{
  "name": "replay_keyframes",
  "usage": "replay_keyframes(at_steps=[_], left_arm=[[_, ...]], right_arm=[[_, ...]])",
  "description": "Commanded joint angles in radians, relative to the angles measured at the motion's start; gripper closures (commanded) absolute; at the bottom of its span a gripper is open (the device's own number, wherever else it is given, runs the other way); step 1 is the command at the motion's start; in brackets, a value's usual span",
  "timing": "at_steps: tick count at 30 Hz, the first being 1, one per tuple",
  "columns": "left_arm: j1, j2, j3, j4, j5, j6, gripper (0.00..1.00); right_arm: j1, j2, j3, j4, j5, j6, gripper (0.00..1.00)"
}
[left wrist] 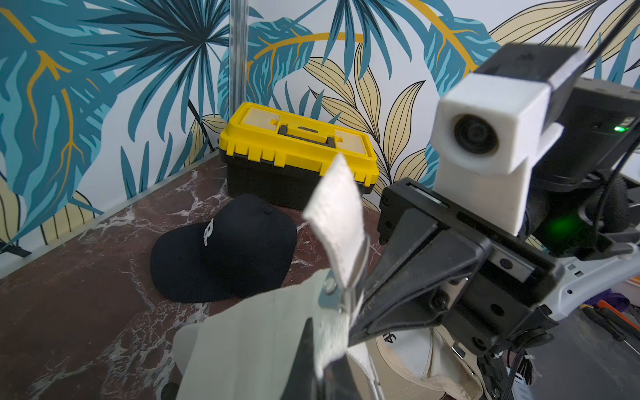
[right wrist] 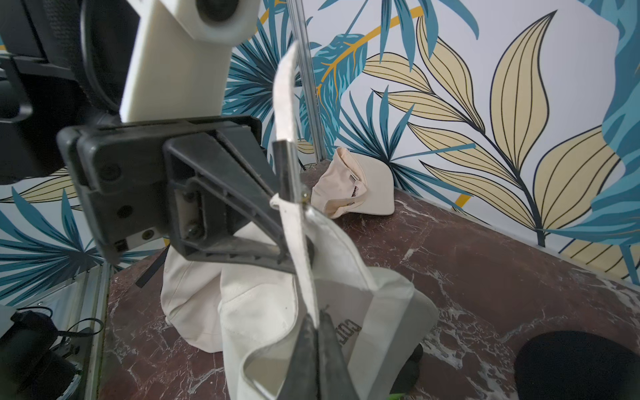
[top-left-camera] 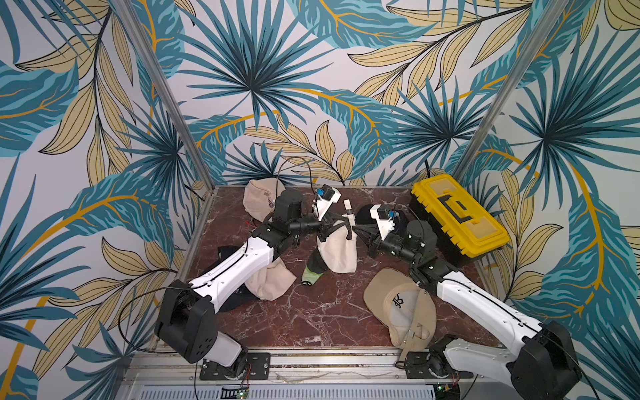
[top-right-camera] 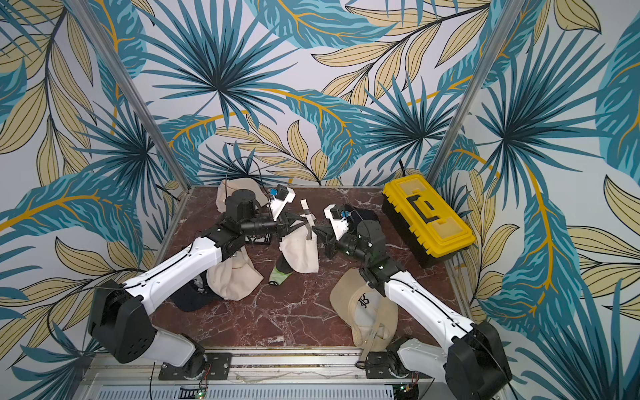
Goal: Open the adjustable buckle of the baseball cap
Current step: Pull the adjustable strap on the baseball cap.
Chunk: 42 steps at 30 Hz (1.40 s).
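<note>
A cream baseball cap [top-left-camera: 337,254] hangs above the middle of the table between both arms, also seen in a top view [top-right-camera: 300,256]. Its strap [top-left-camera: 347,207] sticks upward past a metal buckle [left wrist: 330,294]. My left gripper [top-left-camera: 344,227] is shut on the strap; in its wrist view the jaws [left wrist: 327,360] pinch the fuzzy white band. My right gripper [top-left-camera: 354,229] faces it from the other side, also shut on the strap [right wrist: 287,104], below the buckle bar [right wrist: 286,166]; its own jaws [right wrist: 317,327] meet on the fabric.
A yellow toolbox [top-left-camera: 457,214] stands at the back right with a black cap [left wrist: 225,249] beside it. A cream cap [top-left-camera: 258,199] lies at the back left, another [top-left-camera: 268,280] lies under my left arm, and a tan cap [top-left-camera: 398,304] lies front right.
</note>
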<state>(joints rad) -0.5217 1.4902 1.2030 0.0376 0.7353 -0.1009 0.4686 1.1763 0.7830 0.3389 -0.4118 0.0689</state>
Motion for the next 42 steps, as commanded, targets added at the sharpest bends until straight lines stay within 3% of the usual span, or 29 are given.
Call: replay_keyframes(at_steps=[1,15,16,17,18,19,23,31,42], left_arm=[[0.014,-0.019,0.036,0.044,-0.021,-0.041,1.00],[0.052,-0.013,0.082,0.056,-0.071,-0.035,1.00],[0.052,-0.009,0.085,0.056,-0.083,-0.022,1.00],[0.053,-0.007,0.086,0.056,-0.104,-0.005,1.00],[0.054,-0.001,0.088,0.056,-0.121,0.009,1.00],[0.057,0.003,0.092,0.056,-0.137,0.021,1.00],[0.082,0.038,0.126,0.056,-0.180,0.063,1.00],[0.106,0.165,0.229,0.055,-0.341,0.260,1.00],[0.107,0.430,0.405,0.050,-0.469,0.594,1.00]], right_arm=[[-0.007,-0.017,-0.030,-0.042,0.038,0.013,1.00],[-0.041,-0.029,-0.103,-0.011,0.029,0.023,1.00],[-0.041,-0.045,-0.118,0.020,0.025,0.021,0.92],[-0.041,-0.065,-0.132,0.048,0.051,0.034,0.67],[-0.041,-0.082,-0.140,0.058,0.089,0.051,0.49],[-0.042,-0.106,-0.143,0.055,0.134,0.056,0.41],[-0.042,-0.180,-0.136,-0.014,0.300,0.076,0.25],[-0.042,-0.236,-0.123,-0.181,0.455,0.103,0.23],[-0.043,-0.267,-0.133,-0.201,0.480,0.082,0.23]])
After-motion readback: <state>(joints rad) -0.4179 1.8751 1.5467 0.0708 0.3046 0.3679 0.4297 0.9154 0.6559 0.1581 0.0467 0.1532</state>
